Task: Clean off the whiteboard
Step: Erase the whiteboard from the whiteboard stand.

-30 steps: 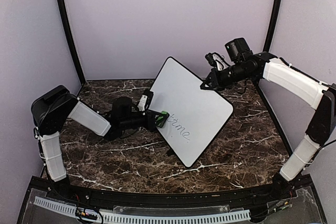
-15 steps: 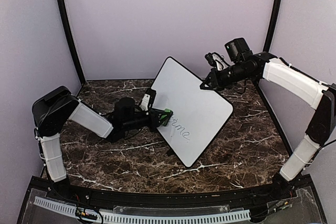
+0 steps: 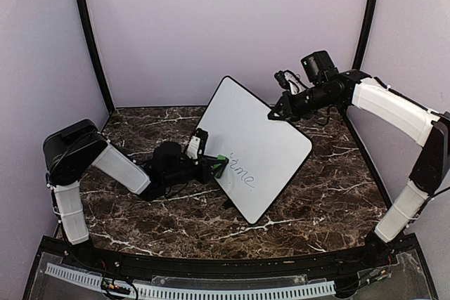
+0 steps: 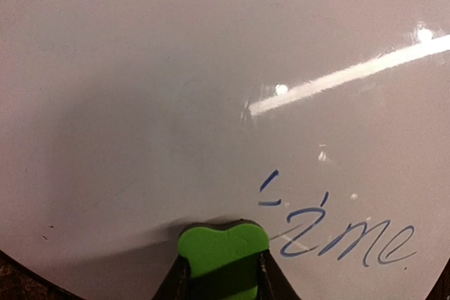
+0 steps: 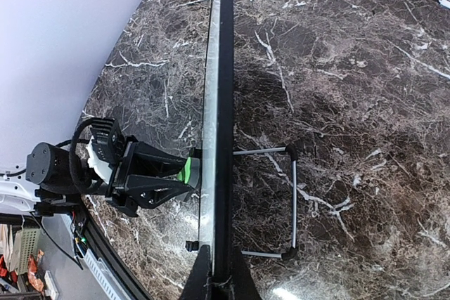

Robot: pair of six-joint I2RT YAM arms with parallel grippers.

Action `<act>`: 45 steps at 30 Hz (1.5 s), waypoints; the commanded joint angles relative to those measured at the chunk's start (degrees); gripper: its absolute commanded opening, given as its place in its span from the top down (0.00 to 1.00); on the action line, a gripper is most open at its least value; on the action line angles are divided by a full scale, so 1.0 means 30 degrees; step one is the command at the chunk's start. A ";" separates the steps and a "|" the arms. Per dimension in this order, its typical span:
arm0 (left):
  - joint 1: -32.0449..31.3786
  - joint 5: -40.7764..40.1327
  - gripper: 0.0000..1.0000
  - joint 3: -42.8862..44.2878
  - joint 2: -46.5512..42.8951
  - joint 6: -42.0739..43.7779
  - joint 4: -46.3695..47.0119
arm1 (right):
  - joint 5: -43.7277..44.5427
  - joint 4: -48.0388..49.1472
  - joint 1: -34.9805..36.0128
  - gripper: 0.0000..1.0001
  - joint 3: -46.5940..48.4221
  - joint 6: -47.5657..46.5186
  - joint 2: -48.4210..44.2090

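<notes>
The whiteboard (image 3: pixel 261 138) stands tilted on the marble table, its white face toward the left arm. Blue handwritten letters (image 4: pixel 337 238) remain low on the face, and the first one looks smeared. My left gripper (image 3: pixel 216 165) is shut on a small green eraser (image 4: pixel 222 247), which presses against the whiteboard (image 4: pixel 169 96) just left of the letters. My right gripper (image 3: pixel 275 112) is shut on the board's upper right edge. In the right wrist view I see the whiteboard (image 5: pixel 223 96) edge-on, running up from my right gripper (image 5: pixel 220 273), with the eraser (image 5: pixel 186 171) against its left face.
A wire stand (image 5: pixel 292 200) props the board from behind. The dark marble table (image 3: pixel 323 201) is ringed by purple walls, with black poles (image 3: pixel 90 40) in the back corners. A black rail (image 3: pixel 211 268) runs along the near edge.
My left gripper has slid the eraser a little down and toward the near side along the board's face. The right gripper and the board have stayed still.
</notes>
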 commanded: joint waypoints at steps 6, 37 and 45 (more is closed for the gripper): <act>-0.0367 0.0221 1.00 -0.1899 -0.0010 0.0040 -0.3004 | -0.1366 -0.0855 0.1070 1.00 -0.0377 -0.2294 0.0536; -0.0392 0.0646 1.00 0.4072 -0.0277 0.1749 -0.5480 | -0.1397 -0.0836 0.1102 1.00 -0.0361 -0.2314 0.0616; -0.0382 0.0221 1.00 0.2048 -0.0290 0.1327 -0.4924 | -0.1337 -0.0807 0.1096 1.00 -0.0456 -0.2323 0.0538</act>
